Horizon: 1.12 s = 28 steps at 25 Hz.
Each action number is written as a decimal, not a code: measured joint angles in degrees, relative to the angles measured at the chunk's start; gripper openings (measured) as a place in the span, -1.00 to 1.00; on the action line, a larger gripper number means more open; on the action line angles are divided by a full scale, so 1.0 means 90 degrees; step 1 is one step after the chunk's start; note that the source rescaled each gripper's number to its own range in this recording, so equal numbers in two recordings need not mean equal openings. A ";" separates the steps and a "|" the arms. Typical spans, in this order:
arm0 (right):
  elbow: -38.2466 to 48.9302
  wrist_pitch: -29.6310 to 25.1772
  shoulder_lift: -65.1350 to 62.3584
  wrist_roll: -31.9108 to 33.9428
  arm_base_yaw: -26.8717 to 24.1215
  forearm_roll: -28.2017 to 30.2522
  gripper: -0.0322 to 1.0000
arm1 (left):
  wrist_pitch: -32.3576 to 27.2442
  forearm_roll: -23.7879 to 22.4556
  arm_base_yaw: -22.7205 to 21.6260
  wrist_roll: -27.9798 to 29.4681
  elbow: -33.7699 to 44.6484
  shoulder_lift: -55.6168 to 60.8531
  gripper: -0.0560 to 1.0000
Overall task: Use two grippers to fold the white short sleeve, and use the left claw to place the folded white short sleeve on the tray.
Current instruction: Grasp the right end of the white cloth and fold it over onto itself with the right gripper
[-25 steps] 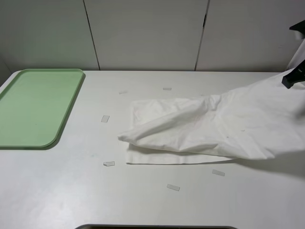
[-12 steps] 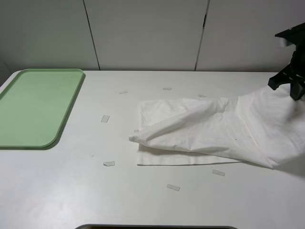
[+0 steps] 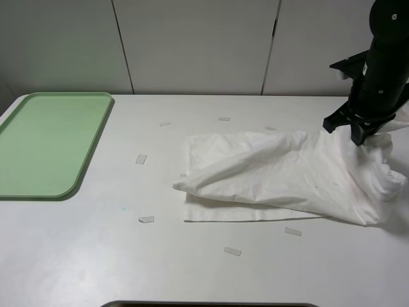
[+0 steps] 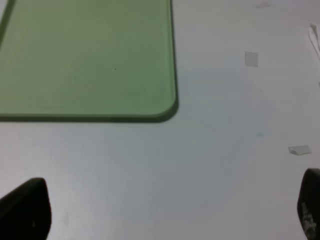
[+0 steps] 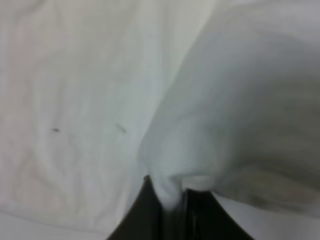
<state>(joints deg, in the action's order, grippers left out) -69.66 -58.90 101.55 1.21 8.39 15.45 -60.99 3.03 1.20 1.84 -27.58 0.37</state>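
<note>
Left gripper (image 4: 167, 210) jaws wide apart over the worktop (image 4: 200, 160) near the tray (image 4: 174, 95). Folding in hand, seemingly: white short sleeve (image 3: 281, 173) bunched mid-right, far edge clamped in right gripper (image 3: 358, 134) jaws. Needs carrying leftward across, then laying flat.

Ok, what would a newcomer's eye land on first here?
First, the black right pincer on the right side of the table, shut on a bunched part of the white shirt, which lies rumpled across the middle. Next, the green tray on the far left, with the left pincer open over bare table beside it.
</note>
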 joint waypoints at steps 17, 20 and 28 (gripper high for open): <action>-0.0002 0.0357 0.0033 0.0677 0.1290 -0.0108 -0.78 | 0.0000 0.0000 0.0000 0.0000 0.0000 0.0000 0.97; -0.0002 0.0408 0.0033 0.0799 0.1311 -0.0273 -0.48 | 0.0000 0.0000 0.0000 0.0000 0.0000 0.0000 0.97; -0.0002 0.0726 0.0038 0.0815 0.1311 -0.0858 0.97 | 0.0000 0.0000 0.0000 0.0000 0.0000 0.0000 0.97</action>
<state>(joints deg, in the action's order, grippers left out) -69.67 -52.36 101.90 8.55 20.19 7.73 -60.99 3.03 1.20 1.84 -27.58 0.37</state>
